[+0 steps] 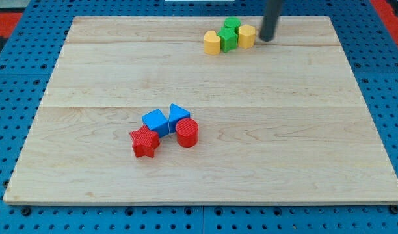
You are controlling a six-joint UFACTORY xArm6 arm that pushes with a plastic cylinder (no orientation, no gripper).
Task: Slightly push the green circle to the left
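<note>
So the arm's tip (pixel 268 38) sits near the view's top edge of the wooden board (pixel 199 156), just to the view's right of a yellow block (pixel 246 36), close enough that contact can't be ruled in or out. There are no jaws on this rig at all, it's only a straight dark rod, so nothing is spread or pinched. Taking that yellow block as the landmark: a green block (pixel 227 40) sits right against its view's left side, the green circle (pixel 232 25) is tucked just up and left of it, behind the other green one, and a yellow heart-ish block (pixel 212 43) ends the row further left. That parking spot looks sensible, since a leftward shove has to start from the cluster's right. The catch is the circle isn't directly exposed, so pushing the row probably drags the neighbours along too. Being round, the circle has no real heading or long axis. Far down and left of the yellow block are a blue cube (pixel 155 121), another blue block (pixel 179 115), a red cylinder (pixel 187 132) and a red star (pixel 144 142), well apart from all this.
</note>
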